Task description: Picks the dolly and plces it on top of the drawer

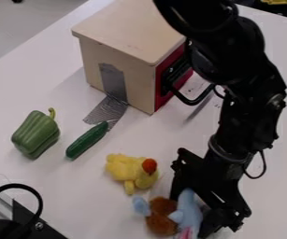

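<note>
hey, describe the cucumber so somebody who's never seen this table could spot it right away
Find the wooden box with the red side, then follow the grey tape from its wall down onto the white table. The cucumber lies at the tape's lower end, on a slant. Unlike the plump, lighter green pepper beside it, it is slim and dark green.

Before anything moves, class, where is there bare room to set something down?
Bare patches: the visible top of the wooden box, and the table between box and green pepper or yellow toy. Crowded: around the gripper, beside the plush doll.
</note>
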Controlling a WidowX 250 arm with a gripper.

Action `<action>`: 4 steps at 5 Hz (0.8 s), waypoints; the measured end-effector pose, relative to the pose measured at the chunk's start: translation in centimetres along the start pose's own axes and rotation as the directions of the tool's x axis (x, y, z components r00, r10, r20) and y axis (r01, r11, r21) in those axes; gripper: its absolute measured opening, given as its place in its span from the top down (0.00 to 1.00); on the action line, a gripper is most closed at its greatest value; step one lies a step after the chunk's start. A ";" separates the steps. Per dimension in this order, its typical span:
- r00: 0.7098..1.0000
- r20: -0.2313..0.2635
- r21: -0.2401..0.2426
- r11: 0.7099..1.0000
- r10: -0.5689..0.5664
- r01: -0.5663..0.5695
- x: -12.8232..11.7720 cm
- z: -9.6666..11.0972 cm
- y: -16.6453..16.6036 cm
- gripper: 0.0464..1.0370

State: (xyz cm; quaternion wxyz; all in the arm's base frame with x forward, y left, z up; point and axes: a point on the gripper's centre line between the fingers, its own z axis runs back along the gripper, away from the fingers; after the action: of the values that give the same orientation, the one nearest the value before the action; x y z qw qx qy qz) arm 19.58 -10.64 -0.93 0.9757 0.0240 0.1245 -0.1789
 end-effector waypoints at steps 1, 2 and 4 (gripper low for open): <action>1.000 0.002 0.001 1.000 0.001 -0.001 0.1 0.0 0.1 0.52; 1.000 0.002 0.002 1.000 0.002 -0.002 0.1 0.0 0.1 0.65; 0.999 0.035 0.024 1.000 0.004 -0.005 -0.8 1.4 0.1 0.78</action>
State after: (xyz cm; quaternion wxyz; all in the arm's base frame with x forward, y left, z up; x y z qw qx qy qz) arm 19.23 -10.40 0.62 0.9777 0.0328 0.1052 -0.1787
